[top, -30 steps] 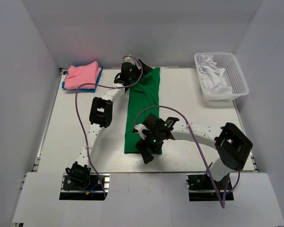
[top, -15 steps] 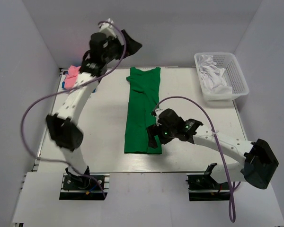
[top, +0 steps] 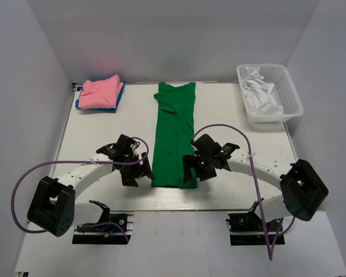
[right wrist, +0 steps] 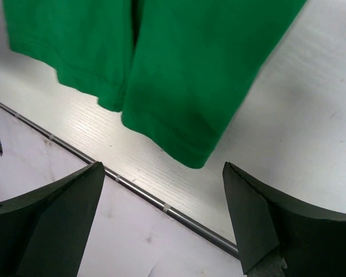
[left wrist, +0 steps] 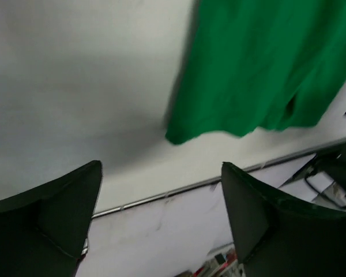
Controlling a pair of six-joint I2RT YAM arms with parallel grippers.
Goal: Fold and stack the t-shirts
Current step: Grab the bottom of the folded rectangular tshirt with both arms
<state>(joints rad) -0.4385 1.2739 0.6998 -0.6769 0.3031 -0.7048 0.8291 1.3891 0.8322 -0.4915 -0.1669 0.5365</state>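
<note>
A bright green t-shirt [top: 174, 133] lies flat as a long narrow strip down the middle of the table, collar at the far end. My left gripper [top: 140, 174] is open and empty just left of its near-left corner. The left wrist view shows that corner [left wrist: 179, 135] ahead of the open fingers [left wrist: 52, 222]. My right gripper [top: 188, 171] is open and empty at the near-right corner, which the right wrist view [right wrist: 193, 153] shows between and ahead of the fingers [right wrist: 259, 225]. A folded pink shirt [top: 100, 92] lies on a blue one [top: 79, 105] at the far left.
A white mesh basket [top: 288, 86] with white cloth [top: 259, 92] stands at the far right. A metal rail [right wrist: 161, 205] marks the table's near edge just below both grippers. White walls close in the left, back and right sides.
My left arm swung down from high at the back left to the shirt's near-left corner. My right gripper shifted slightly at the near-right corner. The green shirt lies as before.
</note>
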